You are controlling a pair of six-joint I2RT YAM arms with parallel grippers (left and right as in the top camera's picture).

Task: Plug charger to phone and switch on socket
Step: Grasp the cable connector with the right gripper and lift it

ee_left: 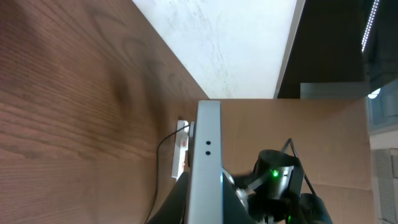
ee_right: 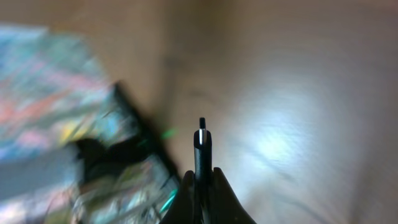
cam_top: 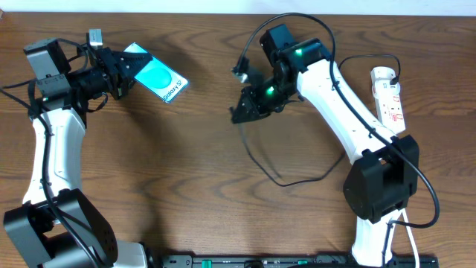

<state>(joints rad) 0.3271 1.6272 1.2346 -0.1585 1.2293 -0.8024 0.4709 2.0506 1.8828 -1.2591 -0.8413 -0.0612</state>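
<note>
My left gripper (cam_top: 128,71) is shut on the phone (cam_top: 160,79), which it holds above the table at the far left with the blue-cyan screen facing up. In the left wrist view the phone (ee_left: 208,137) shows edge-on between the fingers (ee_left: 208,190). My right gripper (cam_top: 241,112) hovers mid-table, to the right of the phone and apart from it, shut on the charger's connector end. The connector tip (ee_right: 201,132) sticks out past the shut fingers (ee_right: 202,180). The thin black charger cable (cam_top: 281,182) loops over the table below. The white socket (cam_top: 390,95) lies at the far right.
The socket also shows far off in the left wrist view (ee_left: 181,149), with the right arm (ee_left: 273,180) beyond the phone. A black lead (cam_top: 372,58) runs to the socket's far end. The left of the right wrist view is blurred colour.
</note>
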